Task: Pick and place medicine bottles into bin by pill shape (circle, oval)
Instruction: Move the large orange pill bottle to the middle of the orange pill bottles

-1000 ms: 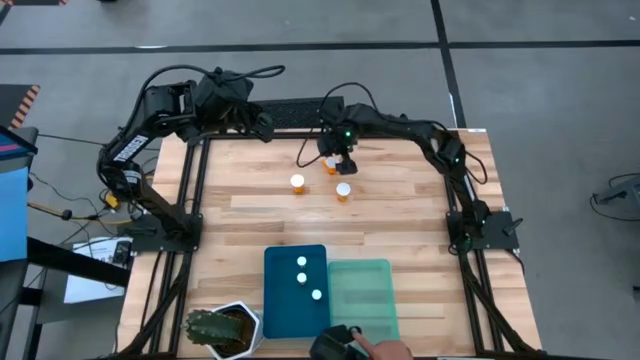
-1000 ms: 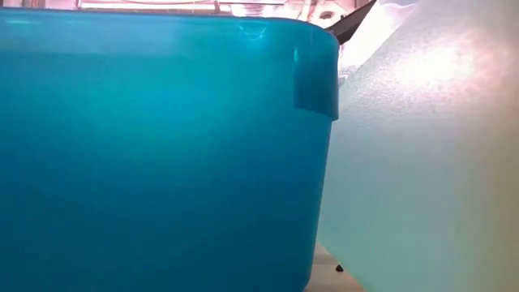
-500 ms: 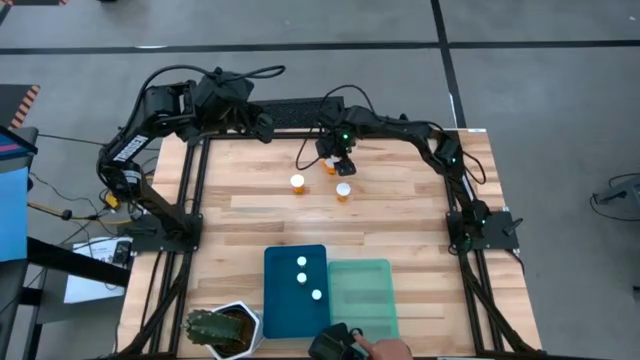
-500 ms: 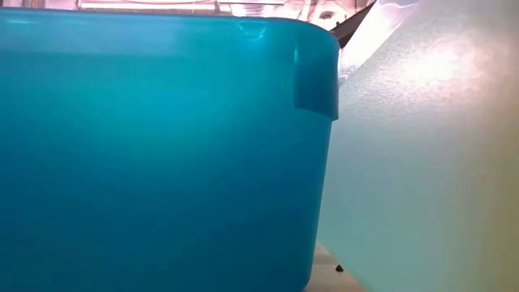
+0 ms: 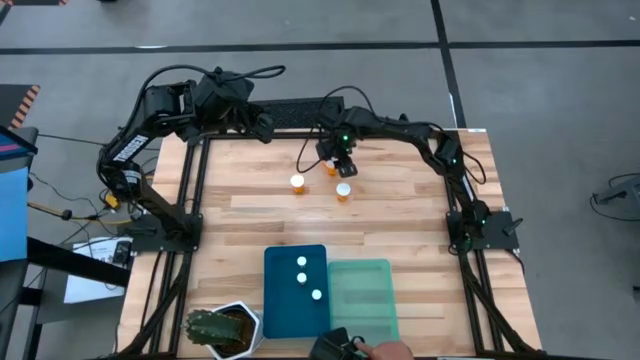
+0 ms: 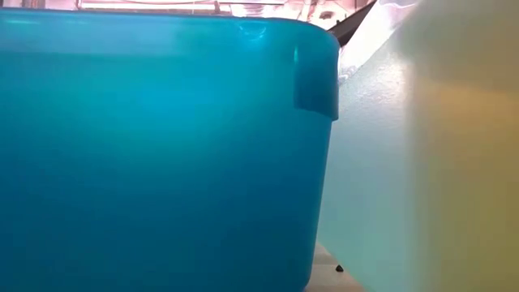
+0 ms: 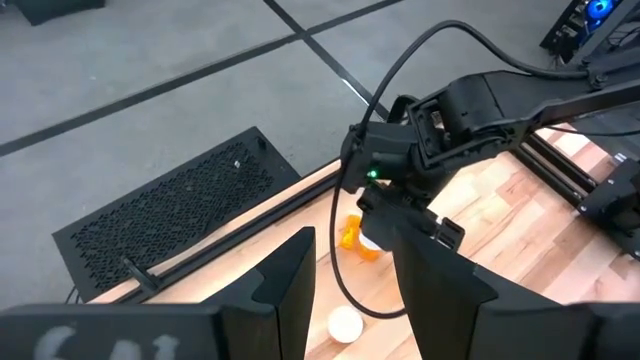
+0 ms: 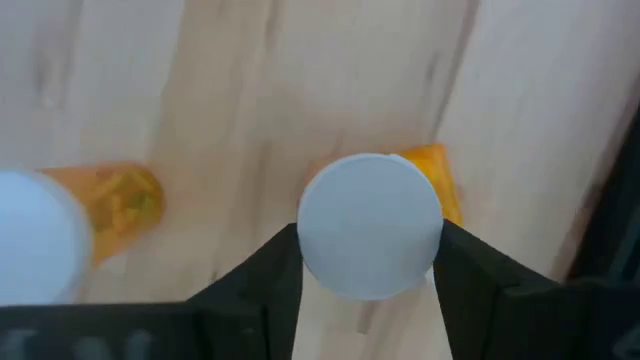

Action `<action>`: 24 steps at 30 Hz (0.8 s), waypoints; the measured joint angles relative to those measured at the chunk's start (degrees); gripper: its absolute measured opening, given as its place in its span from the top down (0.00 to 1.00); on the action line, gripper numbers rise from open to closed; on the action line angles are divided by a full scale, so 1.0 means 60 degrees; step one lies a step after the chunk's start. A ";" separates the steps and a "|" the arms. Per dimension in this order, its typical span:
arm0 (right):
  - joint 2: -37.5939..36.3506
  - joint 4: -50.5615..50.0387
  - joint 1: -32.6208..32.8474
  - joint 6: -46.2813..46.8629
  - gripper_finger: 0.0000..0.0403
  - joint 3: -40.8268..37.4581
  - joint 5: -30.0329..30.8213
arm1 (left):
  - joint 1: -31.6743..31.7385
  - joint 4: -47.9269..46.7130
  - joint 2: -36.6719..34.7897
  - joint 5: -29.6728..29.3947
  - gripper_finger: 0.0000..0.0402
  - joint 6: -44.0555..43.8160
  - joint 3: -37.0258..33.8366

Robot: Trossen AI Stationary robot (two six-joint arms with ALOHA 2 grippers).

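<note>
My right gripper [image 5: 337, 162] hangs straight down over the far middle of the table [image 5: 400, 220], wrist bent, arm stretched in from the table's right edge. Its two dark fingers [image 8: 262, 285] press against either side of a white-capped medicine bottle [image 8: 371, 238], jaws closed on the cap. My left gripper [image 7: 352, 280] waits folded above the table's far left corner, fingers a little apart with nothing between them, pointed toward my right arm.

Even, bright overhead light — soft shadows (low view glowing, defocused) — blurred fingers [image 8: 470, 290] up close.
</note>
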 joint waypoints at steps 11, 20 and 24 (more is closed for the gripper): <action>-0.0978 0.0145 -0.0238 0.0063 0.54 -0.0011 -0.0022 | 0.0000 0.0000 -0.0004 -0.0004 0.68 0.0004 -0.0004; -0.0723 0.1769 -0.0592 -0.0021 0.53 -0.0020 0.0890 | -0.0003 0.0000 -0.0004 -0.0004 0.68 -0.0036 -0.0006; -0.0422 0.1479 -0.0615 -0.0334 0.53 0.0024 0.0993 | 0.0000 0.0004 -0.0004 0.0001 0.68 -0.0120 -0.0007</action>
